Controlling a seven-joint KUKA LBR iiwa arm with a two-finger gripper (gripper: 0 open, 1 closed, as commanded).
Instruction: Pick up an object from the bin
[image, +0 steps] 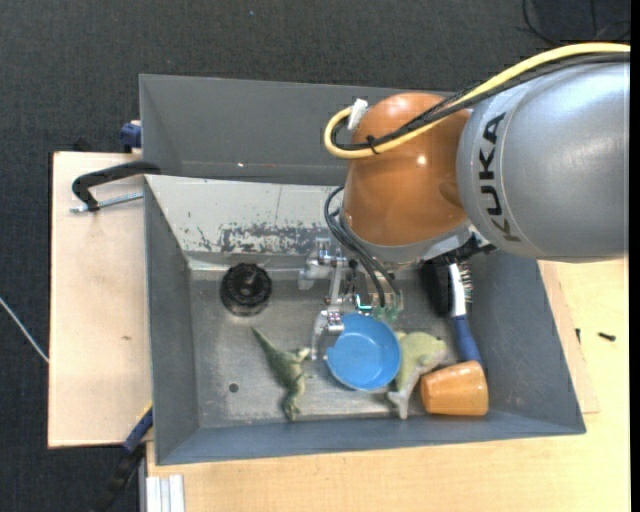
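Observation:
My gripper (331, 322) hangs below the orange wrist cover, low over the middle of the bin floor. It sits at the left rim of a round blue cup (362, 356) that lies open side up. A green toy dinosaur (286, 370) lies just left of the cup. A pale green soft toy (421, 354) lies against the cup's right side. I cannot tell whether the gripper touches the cup.
An orange cup (456, 390) lies on its side near the front right corner. A brush with a black head and blue handle (457, 300) runs along the right wall. A black round cap (246, 285) rests at the back left.

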